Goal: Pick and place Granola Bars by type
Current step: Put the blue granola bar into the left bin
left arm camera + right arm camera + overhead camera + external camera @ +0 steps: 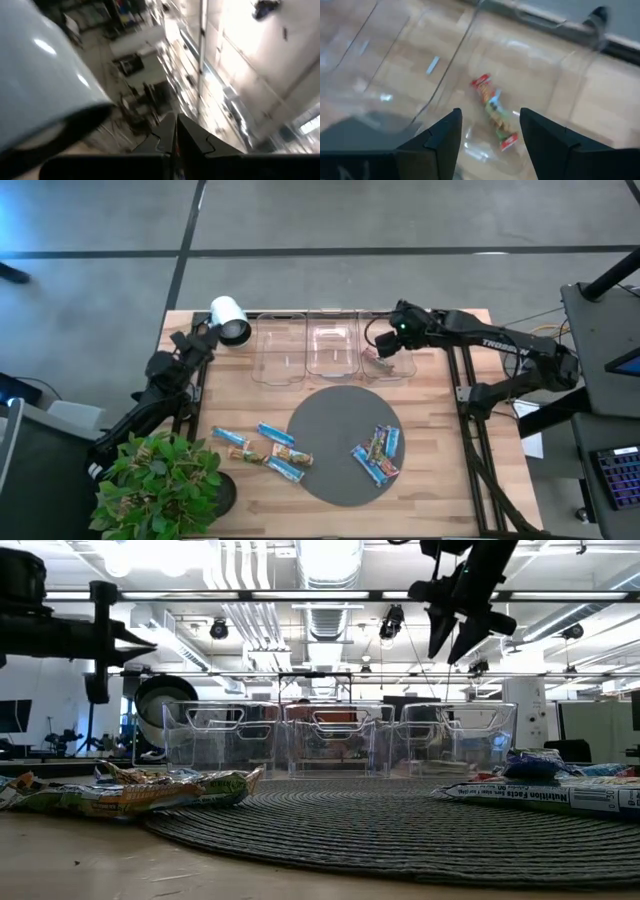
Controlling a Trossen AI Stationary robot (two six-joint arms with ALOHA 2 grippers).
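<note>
I am holding my right gripper (377, 346) above the right-hand clear bin (385, 370), fingers spread apart and empty. One reddish-tan bar (494, 111) is lying on that bin's floor, directly below my open fingers (442, 137). The middle bin (332, 348) and the left bin (280, 350) are standing beside it in a row along the far edge of the table (440, 470), their walls touching or nearly so.

My left gripper (203, 332) is waiting at the far left corner, fingers pressed together, just beside a white cylinder (231, 319).

Nearer to me, a round grey mat (330, 445) is taking up the table's middle. A cluster of bars (377, 454), blue and tan, is lying on its right part. Another group of bars (262, 451) is lying on bare wood left of the mat, one touching its edge. A potted plant (160, 485) is crowding the near left corner. Bare wood is lying open between the bins and the mat.
</note>
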